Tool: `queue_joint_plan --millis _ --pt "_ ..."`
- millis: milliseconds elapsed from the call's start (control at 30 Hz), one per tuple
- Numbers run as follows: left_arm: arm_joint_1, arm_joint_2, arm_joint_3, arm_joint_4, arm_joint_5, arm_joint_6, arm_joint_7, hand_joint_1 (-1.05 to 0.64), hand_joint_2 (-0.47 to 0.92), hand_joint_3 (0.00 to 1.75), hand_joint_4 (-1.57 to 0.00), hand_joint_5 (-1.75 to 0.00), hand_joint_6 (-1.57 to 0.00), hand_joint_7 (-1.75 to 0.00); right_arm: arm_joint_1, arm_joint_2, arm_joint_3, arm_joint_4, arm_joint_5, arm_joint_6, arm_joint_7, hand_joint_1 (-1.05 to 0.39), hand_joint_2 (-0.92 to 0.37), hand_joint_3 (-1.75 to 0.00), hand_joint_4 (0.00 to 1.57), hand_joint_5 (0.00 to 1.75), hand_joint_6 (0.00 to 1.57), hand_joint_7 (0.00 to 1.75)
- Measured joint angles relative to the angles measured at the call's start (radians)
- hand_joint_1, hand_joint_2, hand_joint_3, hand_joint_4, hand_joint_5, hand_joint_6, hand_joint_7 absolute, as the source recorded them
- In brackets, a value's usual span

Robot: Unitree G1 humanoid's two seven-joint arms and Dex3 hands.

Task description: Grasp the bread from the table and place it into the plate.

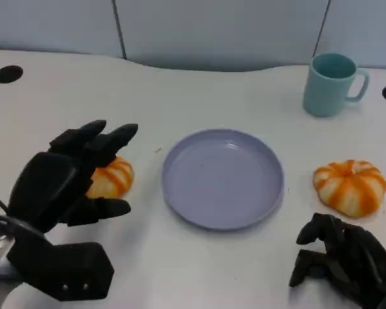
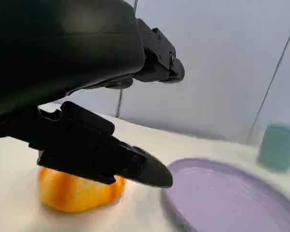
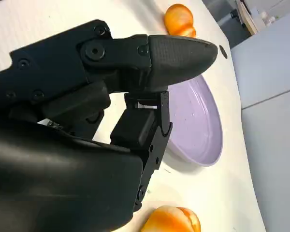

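Not far along yet: plate [image 1: 223, 178] bare, nothing moved in. Left hand [image 1: 67, 177] spread wide above the left bread [image 1: 111, 178] on the bench [image 1: 199, 90], not squeezing yet. Right hand [image 1: 344, 257] curled, holding nothing. Other bread [image 1: 349, 185] just right of the plate, mug [image 1: 331, 84] behind. Clear way in.

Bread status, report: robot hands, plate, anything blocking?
Left robot hand open over left bread, no grip. Right robot hand curled, holding nothing. Plate bare, path unblocked; second bread right of it.
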Motion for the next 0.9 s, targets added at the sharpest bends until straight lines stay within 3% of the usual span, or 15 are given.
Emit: queue_joint_plan --millis 167,567,733,900 --pt "-0.129 0.096 -0.067 -0.012 0.14 0.206 -0.086 -0.69 0.92 0.01 -0.15 -0.07 -0.23 0.0 0.001 0.003 0.003 0.004 -0.002 -0.009 0.001 -0.44 -0.92 -0.44 1.25 1.12 1.12 1.08" --pt "-0.137 0.111 -0.138 -0.014 0.123 0.25 -0.091 -0.69 0.92 0.02 -0.13 -0.02 -0.2 0.0 0.0 0.005 0.005 0.007 -0.003 -0.018 0.003 -0.44 -0.92 -0.44 1.25 1.11 1.13 1.08" --pt "-0.314 0.094 -0.273 0.249 0.19 0.308 -0.183 -0.71 0.92 0.02 -0.09 0.0 -0.16 0.0 0.005 0.015 0.012 0.001 -0.007 -0.018 -0.006 -0.44 -0.92 -0.44 1.25 1.12 1.14 1.08" --pt "-0.369 0.082 -0.328 0.323 0.181 0.308 -0.184 -0.68 0.9 0.01 -0.08 0.0 -0.14 0.0 0.004 0.017 0.011 -0.005 -0.007 -0.018 -0.007 -0.45 -0.92 -0.43 1.24 1.12 1.14 1.07"
